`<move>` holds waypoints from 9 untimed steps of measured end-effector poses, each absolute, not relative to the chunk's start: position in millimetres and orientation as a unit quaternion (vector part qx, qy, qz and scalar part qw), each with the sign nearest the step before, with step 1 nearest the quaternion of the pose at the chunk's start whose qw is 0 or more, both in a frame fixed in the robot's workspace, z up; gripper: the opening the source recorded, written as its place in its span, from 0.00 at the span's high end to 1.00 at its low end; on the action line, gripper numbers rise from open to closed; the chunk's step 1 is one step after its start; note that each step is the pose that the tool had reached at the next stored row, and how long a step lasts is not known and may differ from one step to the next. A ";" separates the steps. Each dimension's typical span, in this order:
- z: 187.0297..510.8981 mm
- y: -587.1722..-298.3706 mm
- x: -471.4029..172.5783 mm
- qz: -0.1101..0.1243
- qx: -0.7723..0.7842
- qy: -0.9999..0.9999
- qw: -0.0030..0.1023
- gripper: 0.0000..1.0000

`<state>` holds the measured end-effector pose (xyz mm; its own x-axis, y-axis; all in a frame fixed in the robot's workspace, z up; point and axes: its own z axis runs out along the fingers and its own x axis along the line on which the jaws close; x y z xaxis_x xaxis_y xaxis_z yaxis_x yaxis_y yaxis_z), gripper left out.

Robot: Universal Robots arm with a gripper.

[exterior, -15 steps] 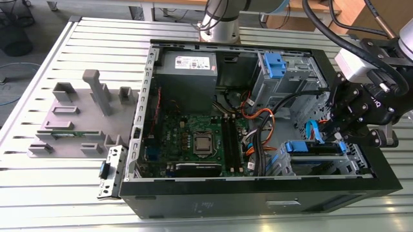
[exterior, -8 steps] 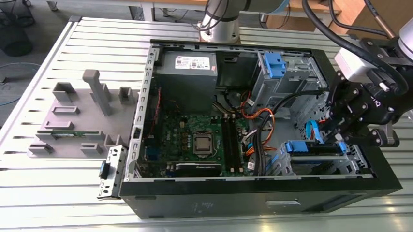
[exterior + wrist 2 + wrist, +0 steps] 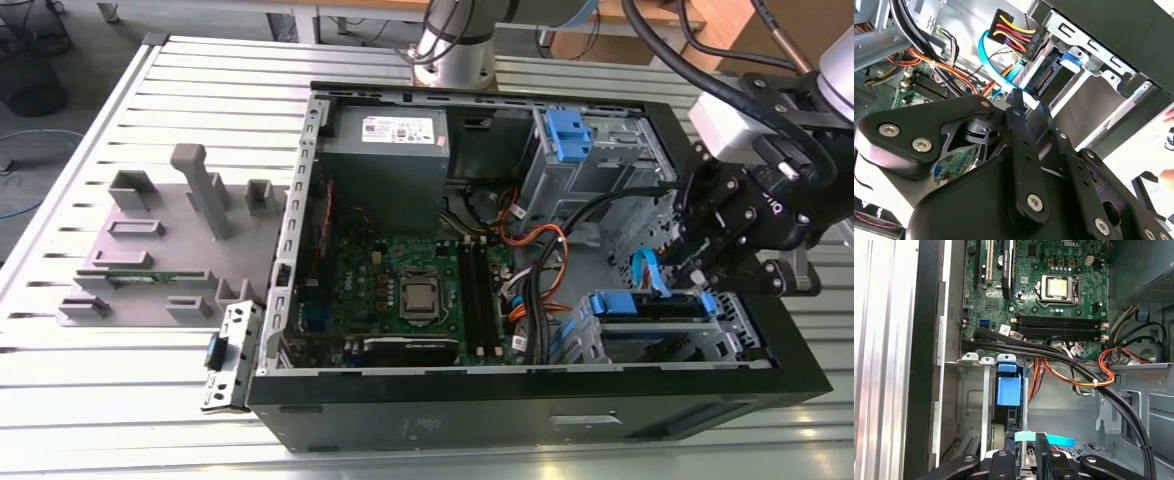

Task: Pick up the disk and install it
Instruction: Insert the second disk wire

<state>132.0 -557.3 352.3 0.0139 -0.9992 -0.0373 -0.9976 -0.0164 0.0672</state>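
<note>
We log: gripper [image 3: 705,268] over the case [image 3: 400,425] at 4 o'clock; disk [image 3: 650,305] seated in its bay; fingers part open.

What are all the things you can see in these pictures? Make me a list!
computer case: one, black, open, lying on the table
table: one, silver, ribbed, under everything
motherboard: one, green, inside the case
power supply box: one, grey, far end of the case
disk: one, blue carrier end showing, sitting in the drive cage at the exterior view's right
wires: a bundle, orange, red, yellow and black, middle of the case
grey holder tray: one, at the exterior view's left of the case
gripper: one, black, above the disk
</note>
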 end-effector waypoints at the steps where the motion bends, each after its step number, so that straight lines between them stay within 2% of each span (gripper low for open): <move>1: 352.2 -556.4 132.1 -0.037 0.712 -0.701 0.011 0.69; 9: 351.7 -553.7 139.6 -0.037 0.712 -0.701 0.011 0.69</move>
<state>139.6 -553.7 351.7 0.0139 -0.9992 -0.0374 -0.9976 -0.0164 0.0672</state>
